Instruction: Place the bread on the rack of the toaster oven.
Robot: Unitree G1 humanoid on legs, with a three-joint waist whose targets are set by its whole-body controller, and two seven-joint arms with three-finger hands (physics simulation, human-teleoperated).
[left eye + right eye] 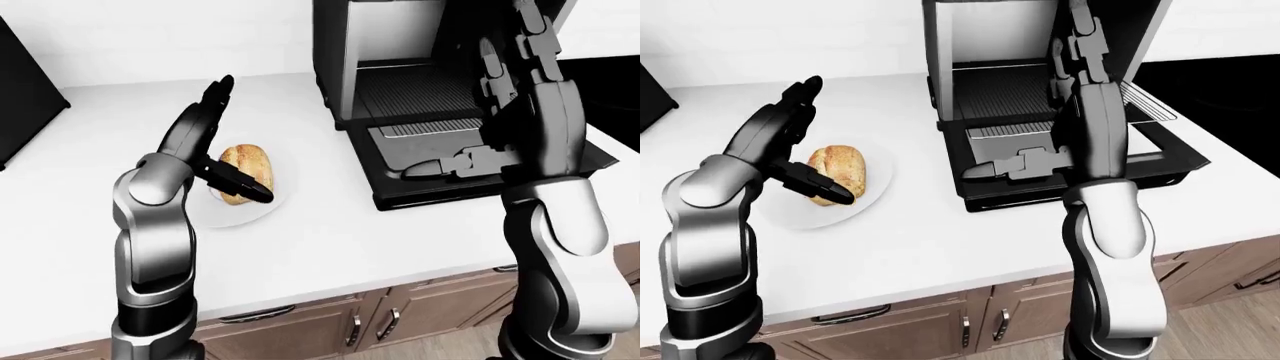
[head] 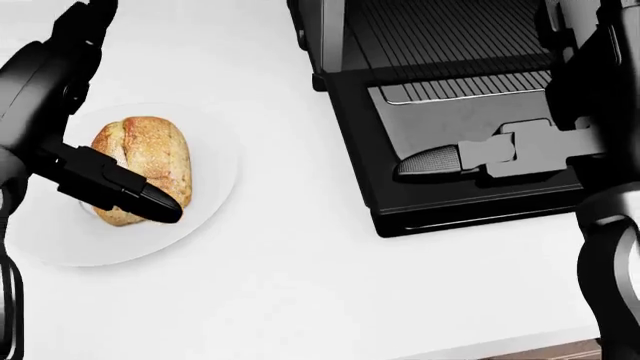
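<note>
A golden bread roll lies on a white plate on the white counter, at the left of the head view. My left hand is open beside it, fingers raised upward and the thumb lying across the roll's lower left end. To the right stands the black toaster oven, its door folded down flat and its rack bare inside. My right hand hovers open over the door, thumb pointing left, holding nothing.
A black appliance stands at the counter's far left. A black stovetop lies right of the oven. The counter edge runs along the bottom of the eye views, with wooden cabinet drawers beneath.
</note>
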